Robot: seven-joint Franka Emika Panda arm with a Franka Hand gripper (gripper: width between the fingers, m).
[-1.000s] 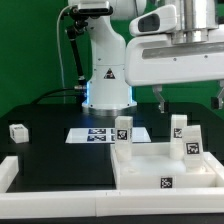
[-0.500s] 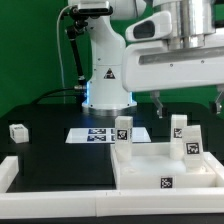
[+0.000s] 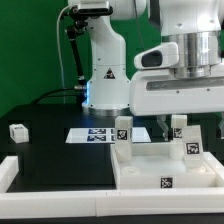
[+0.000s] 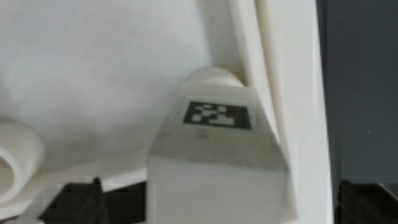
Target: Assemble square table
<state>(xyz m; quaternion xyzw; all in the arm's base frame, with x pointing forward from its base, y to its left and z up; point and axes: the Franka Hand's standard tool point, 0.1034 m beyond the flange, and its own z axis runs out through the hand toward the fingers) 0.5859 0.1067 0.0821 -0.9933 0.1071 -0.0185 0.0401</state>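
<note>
The square table's smooth white plastic slab point(image 3: 145, 160), raised-rimmed, lies near on the exterior view's right, with a white border bar point(image 3: 60, 192) along the near edge. The gripper point(image 3: 190, 122) hangs wide open and empty over a blocky tagged leg point(image 3: 180, 128) at the slab's near right corner. One small leg point(image 3: 17, 131) sits apart on the exterior view's left, bare black mat point(image 3: 50, 150) around it.

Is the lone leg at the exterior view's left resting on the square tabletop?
No: the lone leg lies on the black table, well apart from the square tabletop at the exterior view's right.
</note>
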